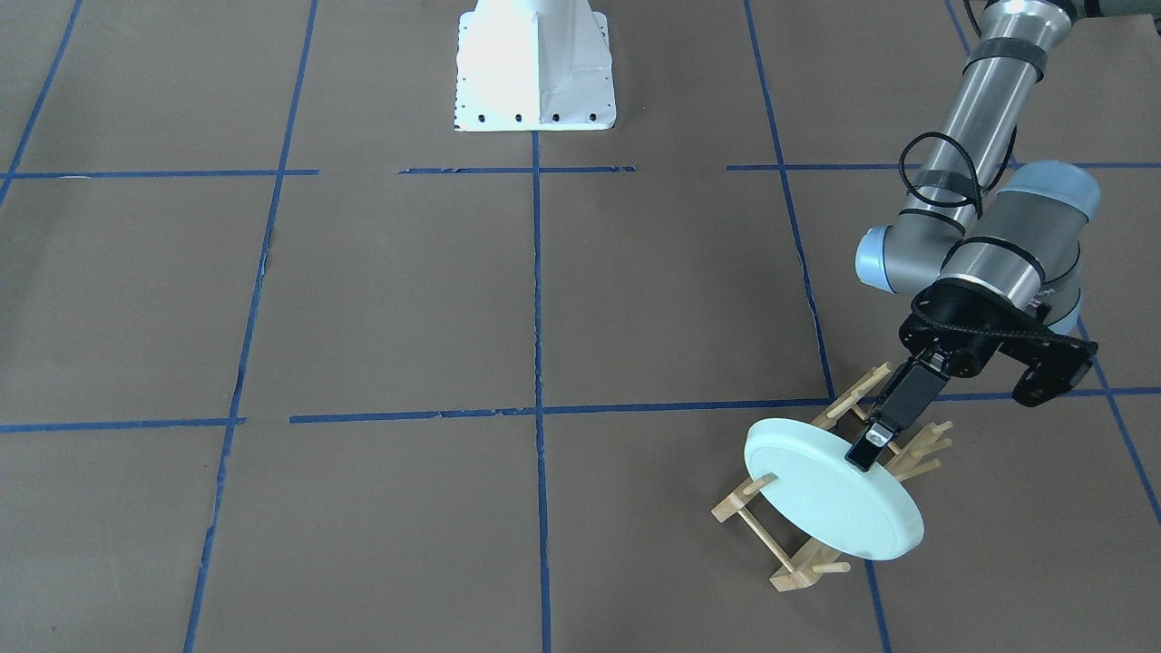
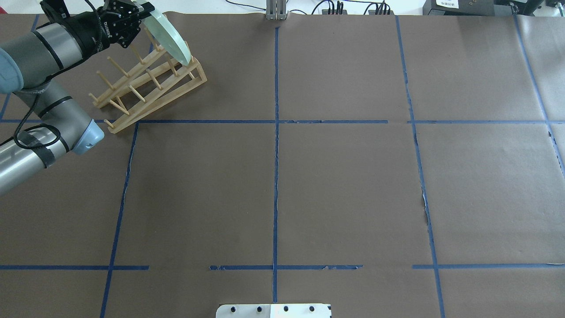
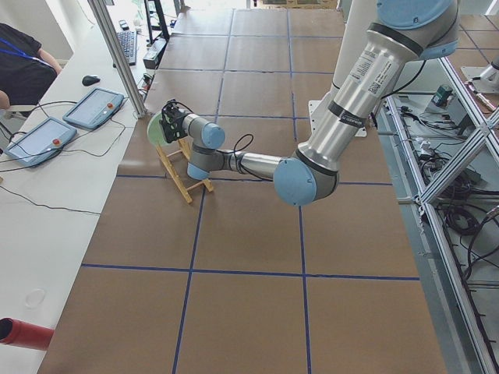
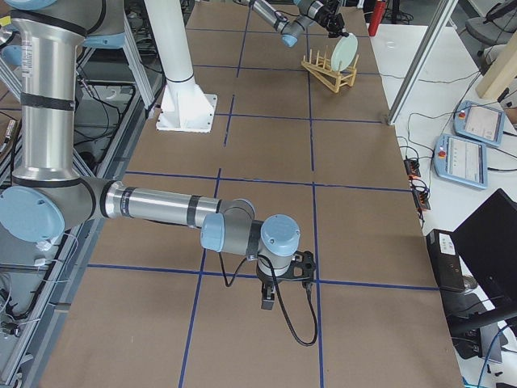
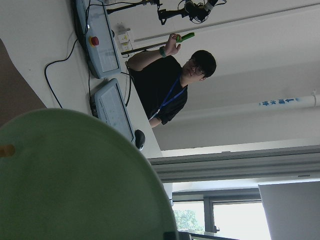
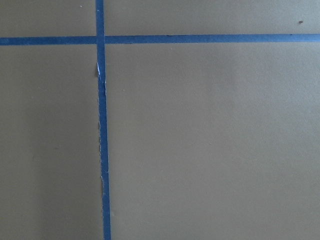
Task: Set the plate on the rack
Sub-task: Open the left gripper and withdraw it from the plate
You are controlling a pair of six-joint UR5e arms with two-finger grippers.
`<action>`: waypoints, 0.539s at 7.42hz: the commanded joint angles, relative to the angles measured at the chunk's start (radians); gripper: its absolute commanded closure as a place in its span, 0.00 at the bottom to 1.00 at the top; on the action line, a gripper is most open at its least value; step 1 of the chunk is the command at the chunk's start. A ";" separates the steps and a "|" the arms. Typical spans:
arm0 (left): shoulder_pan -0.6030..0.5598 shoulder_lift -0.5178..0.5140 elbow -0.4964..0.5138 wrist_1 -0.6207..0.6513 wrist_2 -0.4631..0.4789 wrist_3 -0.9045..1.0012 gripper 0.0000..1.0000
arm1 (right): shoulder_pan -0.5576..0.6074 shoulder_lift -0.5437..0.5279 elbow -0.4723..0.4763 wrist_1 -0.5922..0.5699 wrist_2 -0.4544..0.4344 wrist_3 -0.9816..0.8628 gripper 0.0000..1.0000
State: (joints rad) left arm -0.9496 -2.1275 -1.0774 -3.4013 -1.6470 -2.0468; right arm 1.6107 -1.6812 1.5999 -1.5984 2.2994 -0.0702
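The pale mint-green plate [image 1: 825, 494] stands tilted on edge in the light-wood rack [image 1: 789, 567], between its upright pegs, at the table's far left corner. A peg shows in front of the plate's face. My left gripper [image 1: 869, 446] is shut on the plate's upper rim; one black finger lies on the face that shows. In the overhead view the plate [image 2: 170, 37] leans over the rack [image 2: 150, 92] beside the left gripper [image 2: 140, 13]. The plate [image 5: 75, 185] fills the lower left wrist view. My right gripper [image 4: 271, 295] hangs low over the paper, far from the rack; I cannot tell if it is open or shut.
The white robot base [image 1: 535, 68] stands at the robot's table edge. Brown paper with blue tape lines [image 6: 102, 125] covers the table. An operator [image 5: 172, 85] sits past the table's far edge, near two teach pendants [image 3: 93, 105]. A red cylinder [image 3: 23, 333] lies on the side bench.
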 commanded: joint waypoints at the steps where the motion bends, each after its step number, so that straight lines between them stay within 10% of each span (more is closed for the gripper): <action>1: -0.001 0.001 0.000 0.000 0.001 0.000 0.00 | 0.000 0.000 0.000 0.000 0.000 0.000 0.00; 4: -0.001 0.001 0.004 0.008 0.001 0.027 0.00 | 0.000 0.000 0.000 0.000 0.000 0.000 0.00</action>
State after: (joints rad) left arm -0.9510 -2.1262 -1.0748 -3.3984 -1.6460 -2.0244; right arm 1.6107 -1.6812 1.5999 -1.5984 2.2994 -0.0705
